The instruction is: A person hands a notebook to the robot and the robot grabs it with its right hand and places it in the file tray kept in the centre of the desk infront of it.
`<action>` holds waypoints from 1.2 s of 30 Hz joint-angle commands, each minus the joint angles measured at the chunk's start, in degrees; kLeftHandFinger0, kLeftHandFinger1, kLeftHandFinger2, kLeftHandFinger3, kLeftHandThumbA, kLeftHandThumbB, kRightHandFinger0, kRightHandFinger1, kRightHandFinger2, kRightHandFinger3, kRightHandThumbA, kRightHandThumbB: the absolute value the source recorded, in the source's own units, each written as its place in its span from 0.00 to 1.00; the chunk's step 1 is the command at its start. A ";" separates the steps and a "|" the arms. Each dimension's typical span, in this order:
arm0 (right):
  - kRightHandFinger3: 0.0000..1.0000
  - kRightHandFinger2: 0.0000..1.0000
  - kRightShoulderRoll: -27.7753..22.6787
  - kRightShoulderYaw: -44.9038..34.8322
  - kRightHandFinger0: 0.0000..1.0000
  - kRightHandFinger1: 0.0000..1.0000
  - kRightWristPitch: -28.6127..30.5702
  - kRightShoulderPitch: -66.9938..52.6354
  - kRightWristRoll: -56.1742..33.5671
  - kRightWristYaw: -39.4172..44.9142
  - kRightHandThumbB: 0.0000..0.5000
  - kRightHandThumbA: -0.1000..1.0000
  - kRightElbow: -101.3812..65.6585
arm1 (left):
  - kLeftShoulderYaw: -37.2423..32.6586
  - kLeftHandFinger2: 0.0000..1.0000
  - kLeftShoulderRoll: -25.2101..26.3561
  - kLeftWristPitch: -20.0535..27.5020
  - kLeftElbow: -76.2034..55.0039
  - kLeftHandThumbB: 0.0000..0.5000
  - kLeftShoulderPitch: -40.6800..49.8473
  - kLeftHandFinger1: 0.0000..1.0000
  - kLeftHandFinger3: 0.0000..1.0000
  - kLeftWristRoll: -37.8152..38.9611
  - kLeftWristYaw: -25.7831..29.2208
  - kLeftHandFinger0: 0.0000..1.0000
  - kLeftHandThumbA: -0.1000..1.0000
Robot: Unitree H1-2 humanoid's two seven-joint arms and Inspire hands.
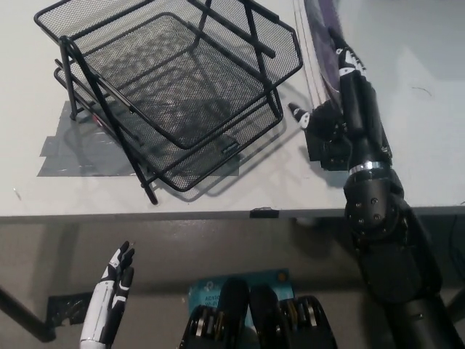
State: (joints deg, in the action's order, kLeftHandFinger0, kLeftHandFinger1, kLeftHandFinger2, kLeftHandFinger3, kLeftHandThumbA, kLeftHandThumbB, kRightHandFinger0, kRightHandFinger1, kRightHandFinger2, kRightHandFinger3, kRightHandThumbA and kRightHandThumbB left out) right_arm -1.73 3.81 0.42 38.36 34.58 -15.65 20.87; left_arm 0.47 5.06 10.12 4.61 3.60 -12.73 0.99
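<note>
Right hand (341, 102) at notebook (317, 36), near desk (407, 160) front edge, right of file tray (174, 87); grip apparently closing, cannot tell. Needs firm hold before carrying. Left hand (116, 273) idle below desk front edge, fingers apart

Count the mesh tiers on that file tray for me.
2. The upper tier sits toward the far left of the desk; the lower tier sticks out beneath it toward the near edge. Nothing suggests a third, though the mesh overlaps.

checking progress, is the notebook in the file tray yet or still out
Out. The notebook stands on edge right of the file tray, against the right hand; both mesh tiers look empty.
</note>
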 commanded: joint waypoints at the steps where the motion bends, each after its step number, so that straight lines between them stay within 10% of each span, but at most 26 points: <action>1: 1.00 1.00 0.39 -2.36 1.00 1.00 1.42 6.43 2.84 -14.66 0.69 0.60 3.06 | -0.24 1.00 0.63 0.79 -1.75 0.94 -0.01 1.00 1.00 0.86 -0.11 1.00 1.00; 2: 1.00 1.00 1.46 -4.76 1.00 1.00 4.97 7.27 0.40 -19.06 0.50 0.55 4.21 | -0.30 1.00 0.63 0.59 -1.80 0.94 -0.16 1.00 1.00 0.75 -0.15 1.00 1.00; 3: 1.00 0.91 1.46 -5.86 0.60 0.70 8.46 7.86 -1.08 -21.49 0.22 0.56 5.22 | -0.36 1.00 0.68 0.31 -1.93 0.94 -0.21 1.00 1.00 0.40 -0.11 1.00 1.00; 4: 0.73 0.48 0.75 -5.97 0.16 0.28 9.85 8.05 -1.28 -21.89 0.07 0.65 5.44 | -0.37 1.00 0.71 0.27 -1.92 0.94 -0.23 1.00 1.00 0.34 -0.10 1.00 1.00; 5: 0.31 0.03 0.38 -6.12 0.01 0.01 9.87 7.77 -1.06 -21.91 0.00 0.80 4.24 | -0.30 1.00 0.77 0.50 -1.86 0.93 -0.28 1.00 1.00 0.41 -0.07 1.00 1.00; 7: 0.06 0.00 0.52 -6.75 0.00 0.00 9.45 7.41 -0.55 -23.00 0.01 0.90 2.41 | -0.21 1.00 0.81 1.13 -1.39 0.93 -0.57 1.00 1.00 0.74 -0.05 1.00 1.00; 10: 0.00 0.00 1.16 -7.82 0.00 0.00 9.81 6.83 -1.30 -23.59 0.05 0.98 -0.57 | -0.29 1.00 0.83 1.49 -1.03 0.92 -0.73 1.00 1.00 0.82 -0.11 1.00 1.00; 13: 0.00 0.00 2.11 -9.06 0.00 0.00 12.72 6.80 -3.57 -24.05 0.01 0.84 -3.28 | -0.37 1.00 0.83 0.74 -1.49 0.91 -0.57 1.00 1.00 0.56 -0.19 1.00 1.00; 17: 0.00 0.00 3.53 -10.79 0.00 0.00 11.73 7.05 -5.59 -23.67 0.08 0.94 -7.25 | -0.35 1.00 0.89 0.58 -1.66 0.91 -0.58 1.00 1.00 0.49 -0.18 1.00 1.00; 36: 0.00 0.00 2.04 -9.67 0.00 0.00 8.64 8.15 -3.64 -18.57 0.04 0.79 -27.26 | -0.62 1.00 1.52 0.75 -0.57 0.93 -0.62 1.00 1.00 0.58 -0.27 1.00 1.00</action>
State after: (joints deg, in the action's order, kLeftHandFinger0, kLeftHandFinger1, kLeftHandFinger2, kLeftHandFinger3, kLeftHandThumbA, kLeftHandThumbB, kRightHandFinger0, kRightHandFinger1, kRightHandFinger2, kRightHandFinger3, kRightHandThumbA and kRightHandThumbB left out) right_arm 1.58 -7.93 6.09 41.36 28.93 -35.43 -2.59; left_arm 0.26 5.92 10.01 4.72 3.02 -12.69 0.92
